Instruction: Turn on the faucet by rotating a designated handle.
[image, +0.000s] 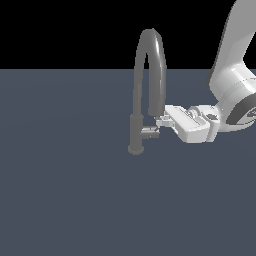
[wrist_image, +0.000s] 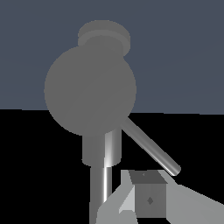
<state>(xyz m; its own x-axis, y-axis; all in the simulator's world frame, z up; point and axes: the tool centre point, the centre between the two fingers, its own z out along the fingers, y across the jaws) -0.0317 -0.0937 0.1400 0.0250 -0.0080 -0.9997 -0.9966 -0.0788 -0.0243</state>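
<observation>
The dark-grey faucet (image: 136, 127) stands mid-scene, its arched spout rising high and coming down on the exterior view's right. The short lighter handle (image: 150, 132) sticks out of the lower column toward the exterior view's right. My gripper (image: 160, 121) reaches in from the exterior view's right, fingertips just above the handle's outer end and beside the spout's downward end. I see no gap between the fingers and nothing held. In the wrist view the handle (wrist_image: 89, 92) shows as a thin light rod slanting from the faucet's large round part, with my gripper (wrist_image: 131, 205) close to it.
The faucet's small round base (image: 135, 149) rests on a flat dark blue-grey surface (image: 65, 190). My white arm (image: 235, 75) comes down from the exterior view's upper right. The thin handle (wrist_image: 148, 146) crosses the wrist view near one fingertip (wrist_image: 149, 200).
</observation>
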